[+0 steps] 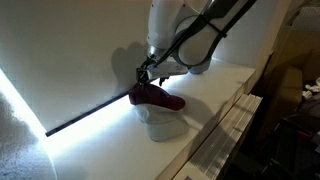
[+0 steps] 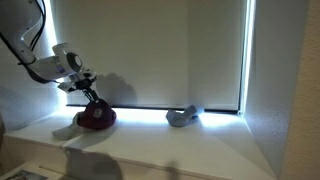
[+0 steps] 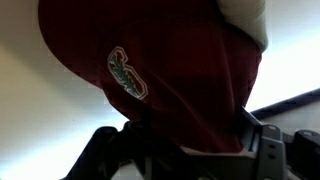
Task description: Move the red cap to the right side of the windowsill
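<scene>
The red cap (image 1: 155,96) is a dark maroon baseball cap resting on a pale grey-white cap (image 1: 160,122) on the white windowsill (image 1: 110,150). My gripper (image 1: 147,74) is closing on the red cap's back edge. In an exterior view the red cap (image 2: 97,117) rests under my gripper (image 2: 91,97) at the left part of the windowsill (image 2: 170,145). In the wrist view the red cap (image 3: 170,70) fills the frame with a small emblem on it, between my gripper's fingers (image 3: 190,145).
A blue-grey cap (image 2: 183,117) lies on the sill further right, near the blind's lower corner. A bright light strip (image 2: 150,112) runs along the sill's back edge. A wall (image 2: 285,90) closes the sill's right end. A radiator grille (image 1: 235,135) runs along the sill's front.
</scene>
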You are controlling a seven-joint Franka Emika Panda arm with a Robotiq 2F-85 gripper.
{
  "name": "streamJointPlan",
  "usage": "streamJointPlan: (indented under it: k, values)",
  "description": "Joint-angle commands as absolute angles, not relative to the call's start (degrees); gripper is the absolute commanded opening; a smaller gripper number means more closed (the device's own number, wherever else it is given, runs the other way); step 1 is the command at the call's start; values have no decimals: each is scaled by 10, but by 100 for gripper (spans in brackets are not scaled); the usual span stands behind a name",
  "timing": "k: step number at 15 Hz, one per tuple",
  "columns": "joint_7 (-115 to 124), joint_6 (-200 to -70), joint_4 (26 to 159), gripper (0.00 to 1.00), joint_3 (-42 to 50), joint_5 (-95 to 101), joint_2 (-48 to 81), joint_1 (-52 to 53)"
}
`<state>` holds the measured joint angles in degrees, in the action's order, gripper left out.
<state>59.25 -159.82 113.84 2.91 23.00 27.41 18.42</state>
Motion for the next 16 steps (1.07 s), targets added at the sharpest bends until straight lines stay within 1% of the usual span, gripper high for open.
streamJointPlan:
  k: [1, 2, 3, 7, 9, 11, 12, 13, 14, 15, 16]
  values:
    - [577, -1606, 1142, 53, 46, 209, 272, 199]
    - [579, -1607, 1143, 45, 49, 208, 272, 202]
    - [578, -1607, 1143, 40, 50, 206, 271, 204]
    - [581, -1607, 1143, 10, 56, 206, 271, 210]
    - [592, -1605, 1142, 0, 64, 205, 272, 212]
    - [598, -1588, 1136, 0, 72, 200, 276, 212]
    - [617, -1596, 1137, 2, 86, 205, 275, 218]
    - [632, -1602, 1140, 0, 99, 211, 273, 224]
    - [664, -1616, 1150, 2, 125, 231, 265, 241]
    - [706, -1641, 1175, 1, 158, 263, 244, 268]
    - [736, -1667, 1242, 2, 205, 307, 181, 281]
